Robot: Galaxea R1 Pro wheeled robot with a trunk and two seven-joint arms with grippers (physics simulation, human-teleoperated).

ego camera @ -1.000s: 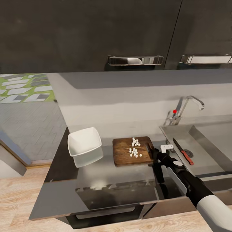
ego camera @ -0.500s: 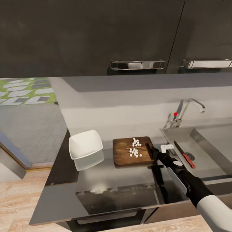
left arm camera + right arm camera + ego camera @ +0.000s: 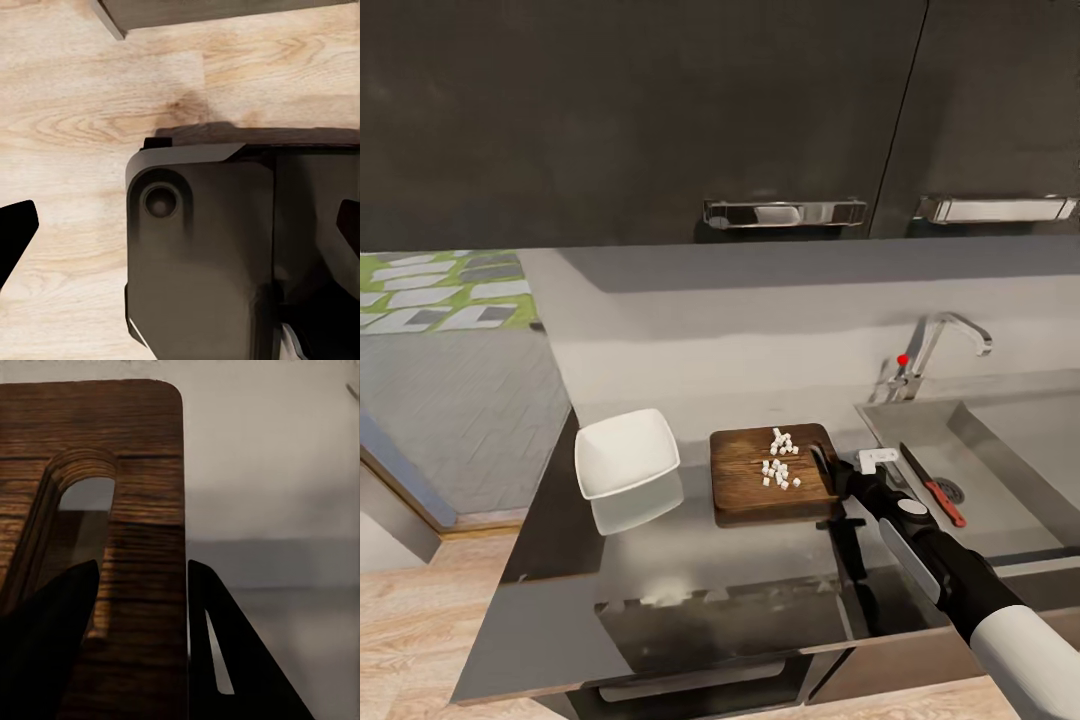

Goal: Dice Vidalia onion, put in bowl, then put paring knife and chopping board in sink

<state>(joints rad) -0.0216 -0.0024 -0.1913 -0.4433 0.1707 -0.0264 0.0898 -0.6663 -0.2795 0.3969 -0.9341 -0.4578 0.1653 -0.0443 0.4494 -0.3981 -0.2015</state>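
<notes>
On countertop, right tool gripping chopping board, diced onion atop

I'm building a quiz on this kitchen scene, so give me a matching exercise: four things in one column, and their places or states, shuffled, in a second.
Things:
1. paring knife
2. diced onion
3. bowl
4. right claw

Places or states:
A. empty, on the countertop left of the chopping board
B. at the board's handle-hole edge, one finger on each side of it
C. lying in the sink near the drain
D. scattered in small pale bits on the board

Pairs: 1-C, 2-D, 3-A, 4-B
</notes>
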